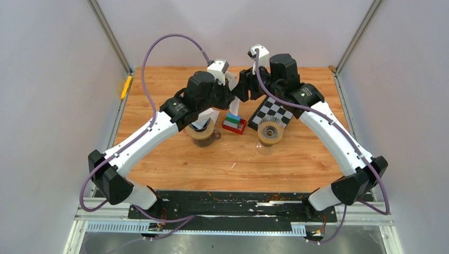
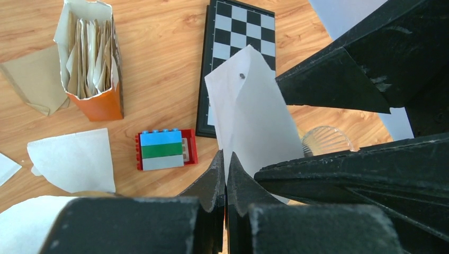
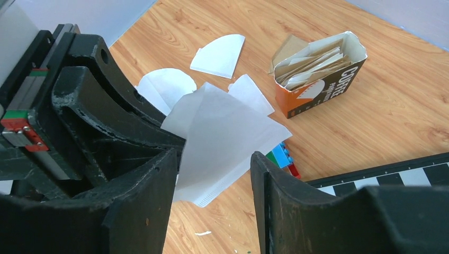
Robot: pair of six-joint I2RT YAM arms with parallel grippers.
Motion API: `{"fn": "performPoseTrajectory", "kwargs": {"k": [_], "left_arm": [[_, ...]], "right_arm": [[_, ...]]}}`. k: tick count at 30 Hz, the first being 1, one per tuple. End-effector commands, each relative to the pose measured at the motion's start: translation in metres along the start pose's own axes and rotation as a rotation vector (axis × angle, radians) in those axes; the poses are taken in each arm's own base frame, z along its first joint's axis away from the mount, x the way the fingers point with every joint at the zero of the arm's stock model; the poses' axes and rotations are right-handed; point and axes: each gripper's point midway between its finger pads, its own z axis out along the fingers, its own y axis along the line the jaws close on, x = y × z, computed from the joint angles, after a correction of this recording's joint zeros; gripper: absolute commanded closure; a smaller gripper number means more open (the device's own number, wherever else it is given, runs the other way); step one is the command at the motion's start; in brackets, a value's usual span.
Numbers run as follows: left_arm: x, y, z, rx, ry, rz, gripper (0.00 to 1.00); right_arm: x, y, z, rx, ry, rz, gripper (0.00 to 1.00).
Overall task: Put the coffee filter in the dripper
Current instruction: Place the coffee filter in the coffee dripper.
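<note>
My left gripper (image 2: 224, 156) is shut on the lower edge of a white paper coffee filter (image 2: 254, 116) and holds it upright above the table. In the top view the left gripper (image 1: 232, 99) and right gripper (image 1: 244, 90) meet over the table's middle, with the filter (image 1: 234, 107) hanging between them. My right gripper (image 3: 213, 159) is open, its jaws on either side of the filter (image 3: 222, 132), not closed on it. The ribbed glass dripper (image 1: 270, 130) stands right of the filter and also shows in the left wrist view (image 2: 325, 140).
An orange box of filters (image 2: 95, 58) stands on the table, also in the right wrist view (image 3: 317, 74). Loose white filters (image 2: 74, 159) and a brown one (image 2: 34, 79) lie near it. A brick block (image 1: 234, 124), a chessboard (image 1: 272, 112) and a glass vessel (image 1: 203, 132) are close by.
</note>
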Motion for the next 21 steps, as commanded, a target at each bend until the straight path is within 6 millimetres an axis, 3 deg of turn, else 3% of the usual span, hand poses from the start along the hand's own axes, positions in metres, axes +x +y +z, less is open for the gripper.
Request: {"fn": "performPoseTrajectory", "kwargs": {"k": [1,13,21], "left_arm": [[-0.025,-0.012,-0.006,0.019,-0.065,0.026,1.0],[-0.028,-0.01,-0.006,-0.001,-0.069,0.039,1.0],[-0.035,-0.005,-0.008,-0.032,-0.088,0.063,1.0]], "right_arm": [[-0.024,0.008,-0.014,-0.021,-0.064,0.011,0.46],[-0.02,-0.018,-0.016,0.11,-0.058,-0.06,0.54],[-0.018,-0.021,-0.021,0.151,-0.053,-0.145,0.55]]}}
